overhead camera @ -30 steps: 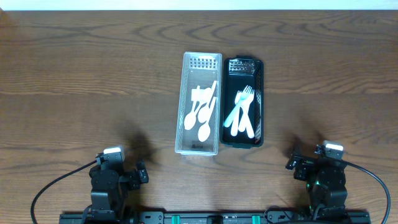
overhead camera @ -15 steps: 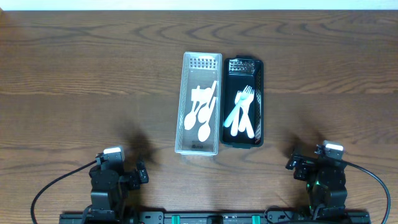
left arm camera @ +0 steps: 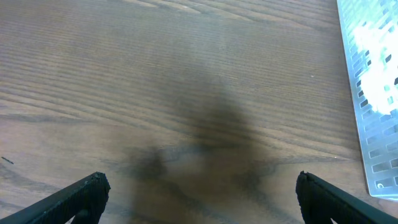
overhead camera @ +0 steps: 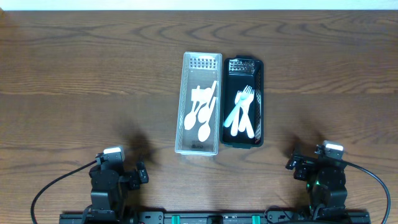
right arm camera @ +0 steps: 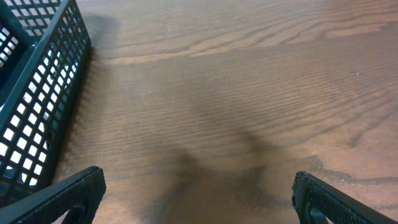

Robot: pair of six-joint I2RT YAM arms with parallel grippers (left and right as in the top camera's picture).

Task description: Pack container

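Observation:
A white perforated basket (overhead camera: 181, 99) stands mid-table and holds white plastic spoons (overhead camera: 202, 115). Next to it on the right, a black perforated basket (overhead camera: 259, 99) holds white plastic forks (overhead camera: 242, 115). My left gripper (left arm camera: 199, 190) is open and empty over bare wood near the front left; the white basket's corner (left arm camera: 373, 93) shows at its right. My right gripper (right arm camera: 196, 190) is open and empty over bare wood near the front right; the black basket's wall (right arm camera: 43, 112) shows at its left.
The wooden table (overhead camera: 93, 81) runs wide on both sides of the baskets. Both arm bases (overhead camera: 109, 180) (overhead camera: 323, 177) sit at the front edge with cables trailing.

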